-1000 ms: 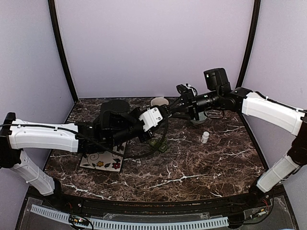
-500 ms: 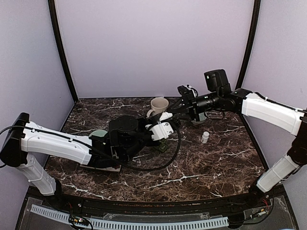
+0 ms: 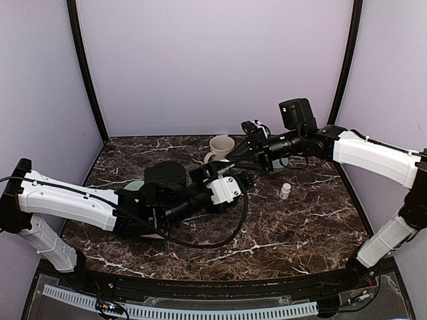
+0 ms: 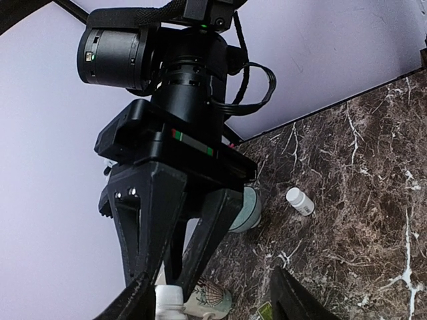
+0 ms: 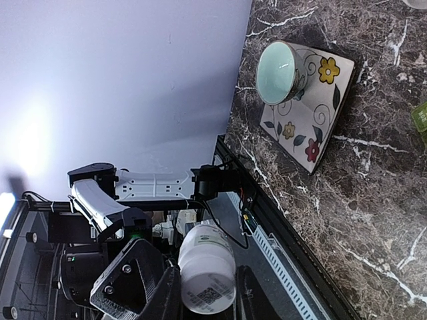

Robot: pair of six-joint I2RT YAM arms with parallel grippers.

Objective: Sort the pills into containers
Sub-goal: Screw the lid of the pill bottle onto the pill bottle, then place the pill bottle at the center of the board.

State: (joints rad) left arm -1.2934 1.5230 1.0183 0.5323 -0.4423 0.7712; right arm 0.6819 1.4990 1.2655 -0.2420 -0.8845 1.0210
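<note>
Green plastic, one corner only: the pill box (image 5: 421, 121) is lying on the dark marbled tabletop (image 3: 293, 227), near the floral tile (image 5: 313, 127) but apart from it, mostly hidden. The left gripper (image 4: 212, 275) is held high above the tabletop, jaws apart. The right gripper (image 5: 205, 288) is clamping its jaws on a smooth round white bottle (image 5: 203, 261). Bottles: two, the second bottle (image 3: 285, 191) standing loose. One cream mug (image 3: 221, 145). One glazed pale-green bowl (image 5: 277, 63) is sitting on the square tile.
</note>
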